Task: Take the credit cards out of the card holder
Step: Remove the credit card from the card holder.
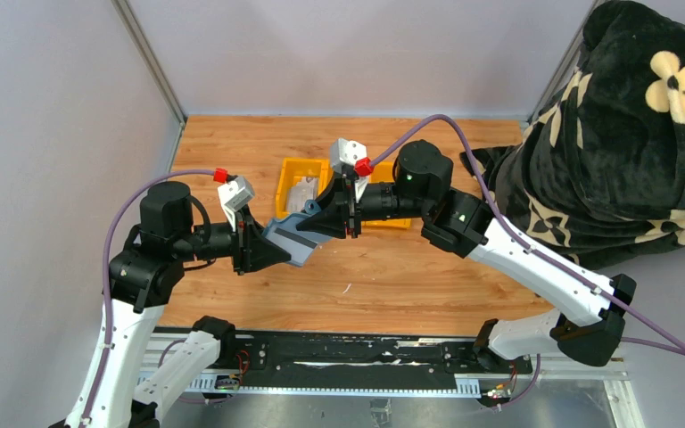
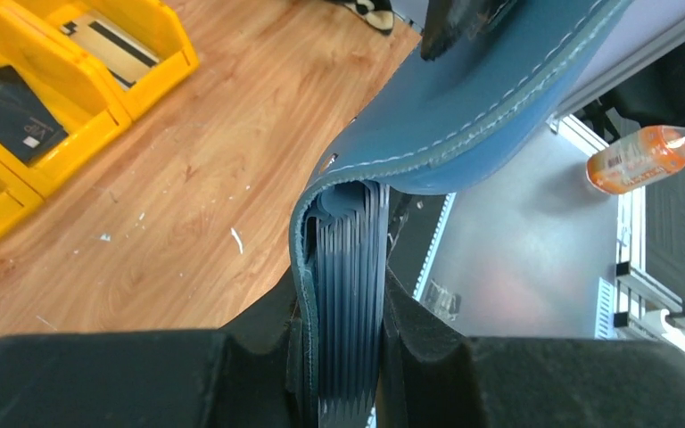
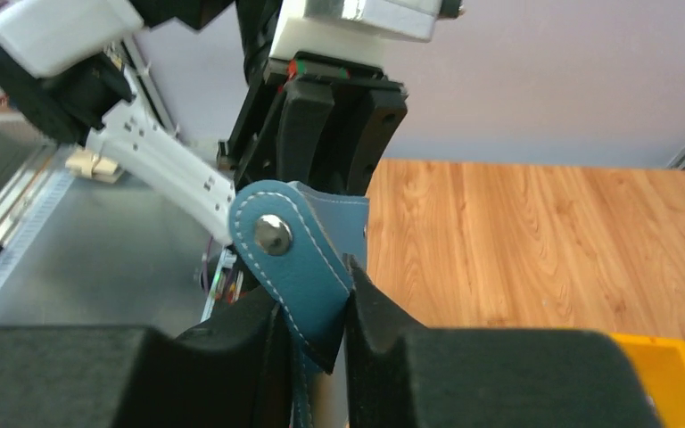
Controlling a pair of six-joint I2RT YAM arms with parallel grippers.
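We see a wooden table between grey walls, with the arms' bases at its near edge. Above it, the card holder hangs in the air, stretched between the two grippers. The left gripper is pressed together on the stack of dark blue slotted pockets, with the blue-grey cover curving away over its fingers. We cannot tell whether any card sits in those slots. Just beyond, the right gripper pinches the holder's strap tab, beside its metal snap.

Farther back on the table stands the yellow tray. One compartment holds a credit card with a black stripe, the next a black pouch whose small white mark is too small for us to read. A black flowered blanket lies at far right.
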